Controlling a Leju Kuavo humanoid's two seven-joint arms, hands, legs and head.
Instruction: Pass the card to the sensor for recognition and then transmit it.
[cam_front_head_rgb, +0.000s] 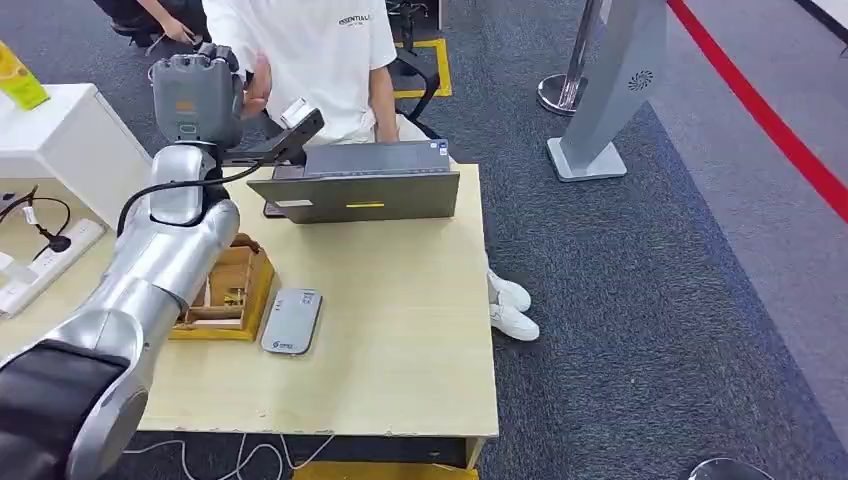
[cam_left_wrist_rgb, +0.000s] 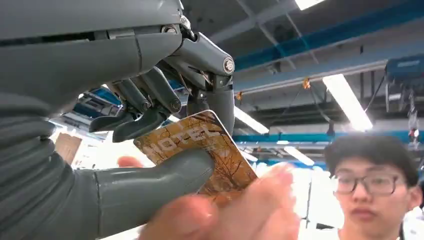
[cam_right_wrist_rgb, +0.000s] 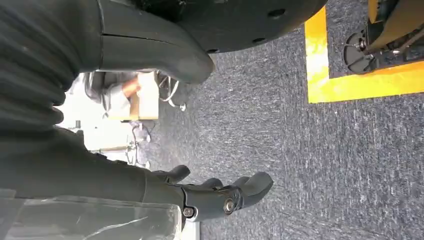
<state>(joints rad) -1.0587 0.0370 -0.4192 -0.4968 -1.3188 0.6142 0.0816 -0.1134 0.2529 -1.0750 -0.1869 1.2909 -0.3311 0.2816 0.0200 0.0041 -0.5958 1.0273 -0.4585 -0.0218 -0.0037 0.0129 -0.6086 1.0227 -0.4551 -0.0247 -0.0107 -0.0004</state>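
left hand (cam_left_wrist_rgb: 150, 150) raised at upper left of the head view, thumb and fingers pinching a hotel card (cam_left_wrist_rgb: 200, 150); a person's hand (cam_left_wrist_rgb: 240, 210) touches the card's lower edge. right hand (cam_right_wrist_rgb: 200, 195) hangs over carpet, fingers loosely spread, holding nothing.

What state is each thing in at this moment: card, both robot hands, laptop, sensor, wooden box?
Card: pinched by the left robot hand, a person's fingers on its edge.
Left robot hand: raised toward the person.
Right robot hand: holding nothing, fingers loosely curled, above carpet.
Laptop: open.
Sensor: flat on table.
Wooden box: open-topped.
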